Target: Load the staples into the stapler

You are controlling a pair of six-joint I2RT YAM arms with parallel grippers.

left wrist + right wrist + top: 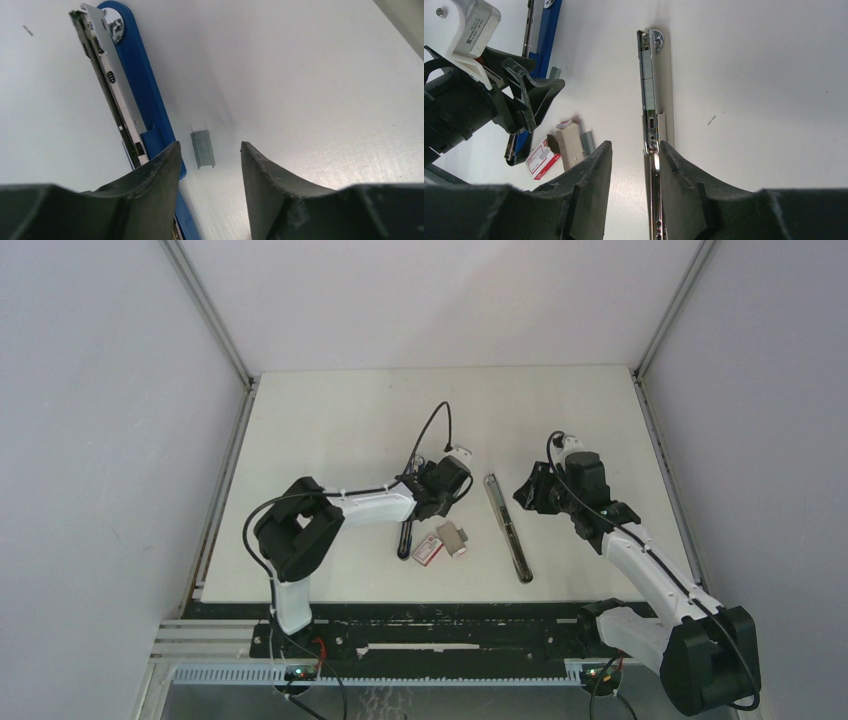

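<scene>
- Two staplers lie opened out flat on the worktop (330,420): a blue stapler (147,100) under the left arm and a white stapler (647,90) further right, well apart from each other.
- One short staple strip (202,148) rests loose on the worktop just beside the blue stapler's base, outside its metal channel.
- Left gripper (210,146) hovers over that strip with its fingers spread, holding nothing.
- Near the blue stapler's other end sit the red-and-white box (544,159) and the grey tray (569,145), touching each other, with a second strip (588,141) against the tray.
- Right gripper (634,147) has its fingers apart in the air, well above the worktop and not around the white stapler's chrome arm.
- The left gripper's body stands between the right gripper and the blue stapler.
</scene>
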